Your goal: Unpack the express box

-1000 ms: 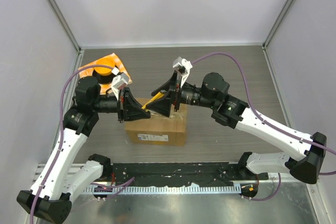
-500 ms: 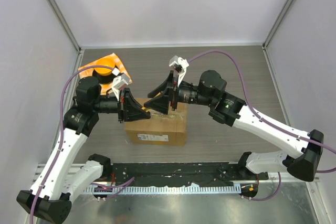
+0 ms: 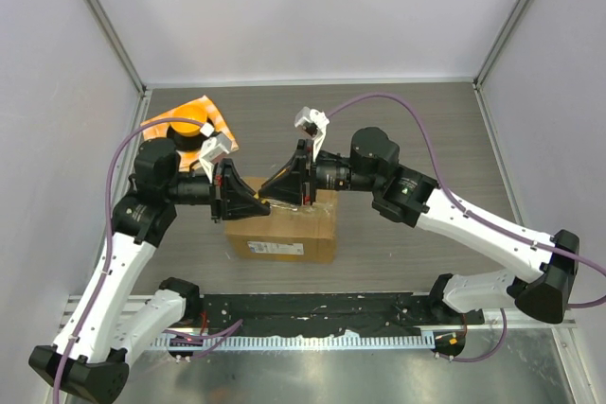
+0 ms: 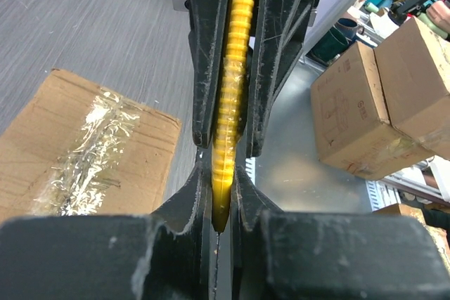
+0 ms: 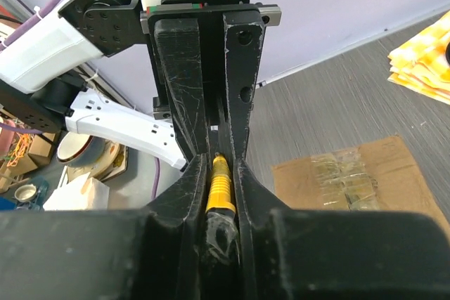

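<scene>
While both arms meet just above the express box (image 3: 284, 234), I see the left gripper (image 3: 266, 207) clamped on a yellow ribbed tool (image 4: 228, 103). The right gripper (image 3: 267, 192) faces it tip to tip and is closed on the same tool. The express box lies flat on the counter (image 3: 407, 111), taped seam up, white label on the side twd the arm bases. An orange checkered cloth (image 3: 216, 113) lies beyond the box's far-left corner.

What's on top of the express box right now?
Only clear tape lies along the closed top seam of the express box. Above it the left gripper and right gripper both clamp a yellow ribbed tool, hiding part of the top. Contents cannot be seen.
</scene>
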{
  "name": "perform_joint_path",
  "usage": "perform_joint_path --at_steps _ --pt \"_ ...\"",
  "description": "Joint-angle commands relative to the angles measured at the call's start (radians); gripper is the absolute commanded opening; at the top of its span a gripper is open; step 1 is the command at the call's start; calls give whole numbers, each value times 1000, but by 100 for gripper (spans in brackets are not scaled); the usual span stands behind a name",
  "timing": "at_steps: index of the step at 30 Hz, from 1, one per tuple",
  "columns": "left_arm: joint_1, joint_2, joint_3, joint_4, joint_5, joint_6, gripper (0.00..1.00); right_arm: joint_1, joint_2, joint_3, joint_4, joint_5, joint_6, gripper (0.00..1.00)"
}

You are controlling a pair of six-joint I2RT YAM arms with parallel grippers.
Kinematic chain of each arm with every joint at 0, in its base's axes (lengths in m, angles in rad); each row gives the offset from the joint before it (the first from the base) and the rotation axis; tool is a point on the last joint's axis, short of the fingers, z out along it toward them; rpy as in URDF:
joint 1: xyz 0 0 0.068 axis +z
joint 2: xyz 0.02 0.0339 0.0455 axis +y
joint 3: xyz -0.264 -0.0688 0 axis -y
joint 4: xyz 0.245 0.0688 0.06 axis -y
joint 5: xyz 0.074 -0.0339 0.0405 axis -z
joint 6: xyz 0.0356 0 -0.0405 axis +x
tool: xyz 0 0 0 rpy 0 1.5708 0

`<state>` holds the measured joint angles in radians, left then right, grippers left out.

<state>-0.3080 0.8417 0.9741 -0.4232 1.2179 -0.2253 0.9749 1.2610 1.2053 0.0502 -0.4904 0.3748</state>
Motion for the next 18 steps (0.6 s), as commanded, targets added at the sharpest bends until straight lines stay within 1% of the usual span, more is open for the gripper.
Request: perform_joint_path --at_steps 1,2,3,4,5,6,7,8,9,10,11,12,13,14,15,16,17,18 --pt "-6 -9 43 17 -21 -22 1 15 6 48 -1 6 -20 1" --pt "-6 -9 47 11 -32 -17 14 15 8 48 -12 12 -23 1" --pt "-6 -7 54 -6 -49 -10 30 15 5 48 -22 28 -37 1" --pt "-6 0 86 -78 -66 51 49 15 2 48 -57 50 -46 1" --pt "-6 7 109 -130 -119 93 85 15 -14 51 -96 79 -60 1" --pt "-6 13 135 -191 -159 146 93 13 -21 59 -127 175 -101 1" --pt "-6 25 182 -306 -200 193 98 13 -32 60 -182 238 -117 1" --pt "-6 31 202 -360 -301 287 100 12 -46 59 -200 295 -137 1" --pt "-6 37 216 -408 -346 326 100 13 -69 51 -213 359 -170 1" --pt "-6 43 230 -489 -394 358 100 13 -80 48 -228 468 -187 1" --pt "-6 42 230 -524 -432 433 100 13 -86 46 -233 548 -203 1" --pt "-6 37 216 -555 -502 464 100 15 -89 43 -237 605 -215 1" --pt "-6 28 201 -590 -536 496 100 13 -87 39 -237 692 -249 1" --pt "-6 5 189 -610 -560 577 100 13 -86 37 -236 737 -261 1" --pt "-6 -9 157 -646 -608 634 100 13 -75 30 -230 775 -280 1" --pt "-6 -21 138 -660 -635 683 100 13 -71 24 -208 859 -310 1" --pt "-6 -42 121 -675 -665 734 100 13 -63 17 -193 893 -326 1" --pt "-6 -49 91 -689 -725 824 100 13 -55 2 -178 933 -342 1"
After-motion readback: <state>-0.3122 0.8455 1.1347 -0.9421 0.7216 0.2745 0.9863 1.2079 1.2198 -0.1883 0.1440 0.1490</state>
